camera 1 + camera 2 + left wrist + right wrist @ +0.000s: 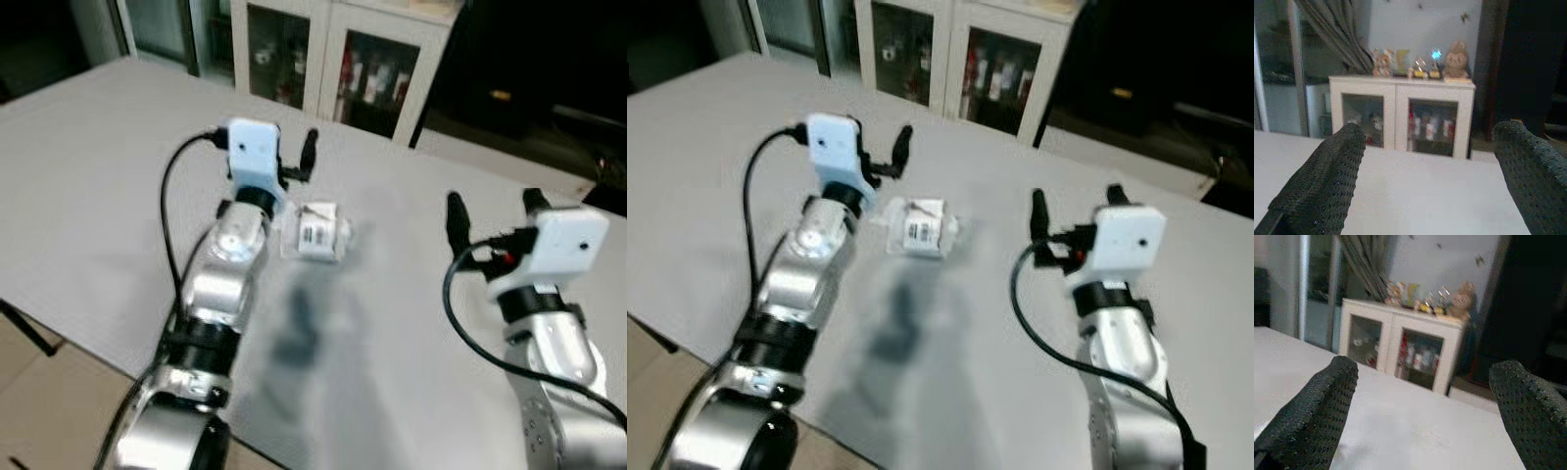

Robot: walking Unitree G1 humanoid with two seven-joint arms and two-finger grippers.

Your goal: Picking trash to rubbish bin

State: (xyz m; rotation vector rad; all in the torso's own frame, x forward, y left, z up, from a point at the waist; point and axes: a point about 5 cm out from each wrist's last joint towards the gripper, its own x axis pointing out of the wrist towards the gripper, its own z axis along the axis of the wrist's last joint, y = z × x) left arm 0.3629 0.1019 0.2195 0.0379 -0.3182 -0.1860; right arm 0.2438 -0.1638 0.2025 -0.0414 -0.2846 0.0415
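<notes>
table [88, 176]: pale grey, both arms over it
right gripper [493, 211]: fingers spread apart, empty, at 3 o'clock, well apart from trash
left gripper [884, 149]: fingers apart, empty, just at 11 o'clock of trash
trash [315, 231]: crumpled clear wrapper, flat on table at centre; white label with dark print, unreadable
cabinet [338, 59]: white, glass doors, 12 o'clock, beyond table; figurines on top

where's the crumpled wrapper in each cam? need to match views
Left eye view: wrapper on the table, centre, beside the left end effector, on that arm's right.
Right eye view: wrapper left of centre, same spot by the left end effector.
Left wrist view: wrapper not in it; open fingers frame bare table.
Right wrist view: not in it.
Shared landmark: white glass-door cabinet.
</notes>
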